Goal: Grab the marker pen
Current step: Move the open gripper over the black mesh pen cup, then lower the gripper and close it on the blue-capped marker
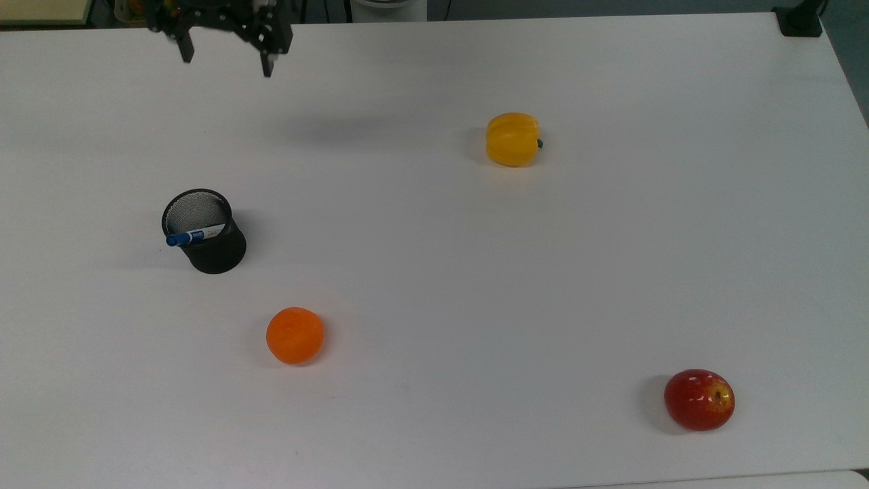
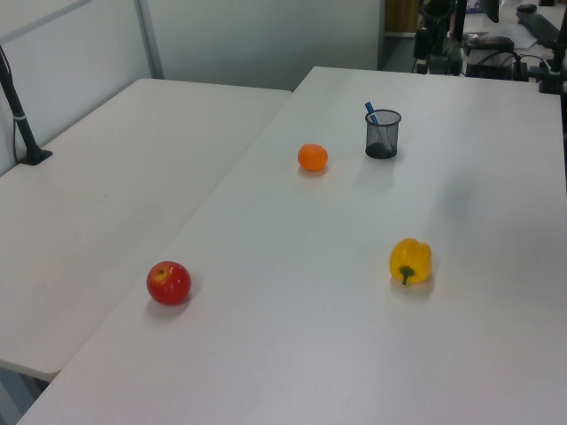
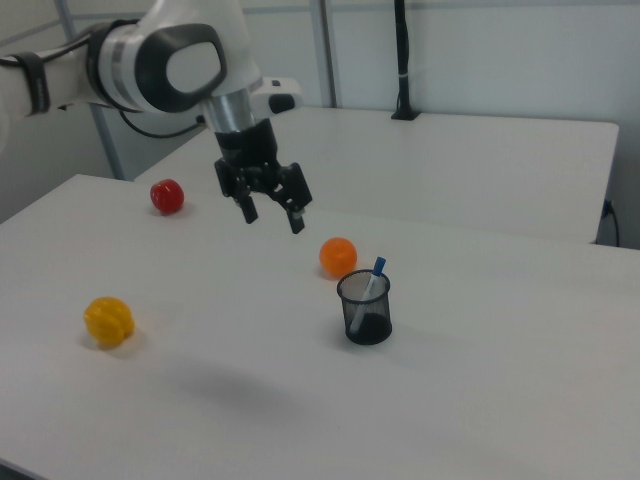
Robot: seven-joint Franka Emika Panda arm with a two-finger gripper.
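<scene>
White table, tool agape, empty.

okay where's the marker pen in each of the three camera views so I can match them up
Top view: the marker pen leans across the mouth of the mesh cup, at the top view's left, blue cap over the rim.
Left view: the pen pokes out of the cup, upper centre-right.
Right view: the pen stands tilted in the cup, just right of centre.
Shared landmark: the orange beside the cup.
</scene>
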